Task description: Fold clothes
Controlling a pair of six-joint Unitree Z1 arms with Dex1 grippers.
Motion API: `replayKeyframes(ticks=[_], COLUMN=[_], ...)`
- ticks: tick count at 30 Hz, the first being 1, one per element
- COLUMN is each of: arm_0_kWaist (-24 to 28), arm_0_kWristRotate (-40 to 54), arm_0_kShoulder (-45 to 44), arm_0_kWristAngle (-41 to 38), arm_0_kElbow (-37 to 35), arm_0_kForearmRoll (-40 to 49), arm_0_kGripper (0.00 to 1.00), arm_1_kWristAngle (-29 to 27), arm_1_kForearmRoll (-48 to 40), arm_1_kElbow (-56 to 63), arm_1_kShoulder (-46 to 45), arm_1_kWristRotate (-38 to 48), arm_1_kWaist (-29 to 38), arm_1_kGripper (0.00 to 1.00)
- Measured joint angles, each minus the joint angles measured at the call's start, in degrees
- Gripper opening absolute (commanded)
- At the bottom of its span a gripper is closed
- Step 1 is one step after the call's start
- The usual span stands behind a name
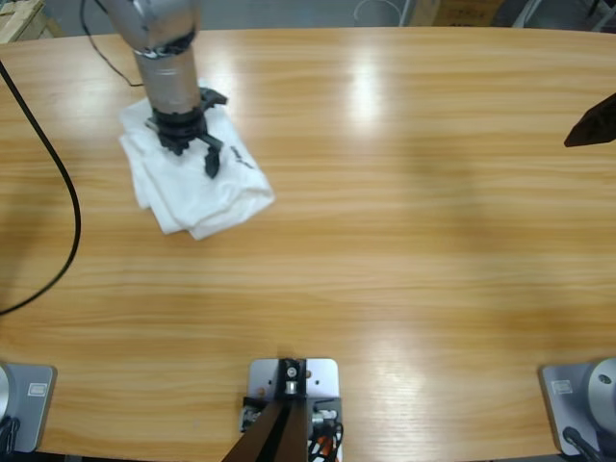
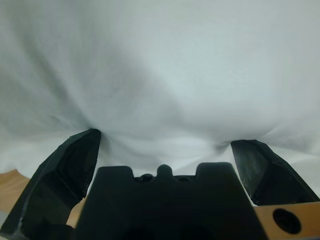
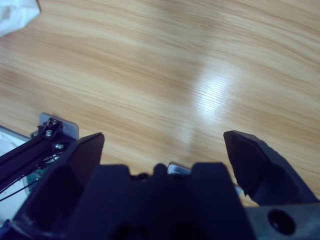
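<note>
The T-shirt [image 1: 192, 173] lies bunched in a rough folded heap on the wooden counter [image 1: 385, 241], and we take it as our landmark. The left end effector [image 1: 192, 144] stands directly over the heap's upper part, coming down from the silver arm [image 1: 159, 38] above it; in the left wrist view we see its jaws spread apart, both tips pressed into the white fabric [image 2: 160, 75], which fills nearly that whole view. A black cable [image 1: 58, 173] curves across the counter just beyond the heap's outer side. The right end effector [image 3: 165, 145] hangs well apart from the T-shirt, its jaws spread and empty over bare wood; the dark shape at the counter's far edge may be its tip.
</note>
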Motion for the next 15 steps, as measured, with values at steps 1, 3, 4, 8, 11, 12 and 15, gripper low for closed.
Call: replayKeyframes(ticks=[1,3,4,8,11,12,15], arm_0_kWaist=[1.00,3.18,4.38,10.57,15.94,17.53,22.17], arm_0_kWristRotate=[-0.60,-1.94,-2.57,-4.96,-5.66,-5.71,-5.72], arm_0_kShoulder=[-0.10,-0.29,-0.39,-0.92,-1.18,-1.27,-1.43], arm_0_kWristAngle=[0.00,0.00,0.00,-0.49,-1.16,-1.31,-2.76], arm_0_kElbow=[0.26,0.82,1.14,2.57,3.43,3.68,4.10], arm_0_kForearmRoll=[0.00,0.00,0.00,-0.01,-0.08,-0.16,-0.45], arm_0_kGripper=[0.991,0.991,0.991,0.989,0.987,0.987,0.982], arm_1_kWristAngle=[0.04,0.10,0.17,0.54,0.64,0.64,0.64], arm_1_kForearmRoll=[0.10,0.17,0.21,0.33,0.35,0.35,0.54], arm_1_kElbow=[-0.26,-0.97,-1.16,-1.32,-1.33,-1.33,-1.47], arm_1_kShoulder=[0.13,0.24,0.25,0.25,0.25,0.25,0.25], arm_1_kWristRotate=[0.00,0.00,0.00,-0.06,-0.08,-0.14,-0.27], arm_1_kWaist=[0.00,0.00,0.00,0.00,0.00,0.00,0.00], arm_1_kGripper=[0.968,0.968,0.968,0.968,0.968,0.968,0.968])
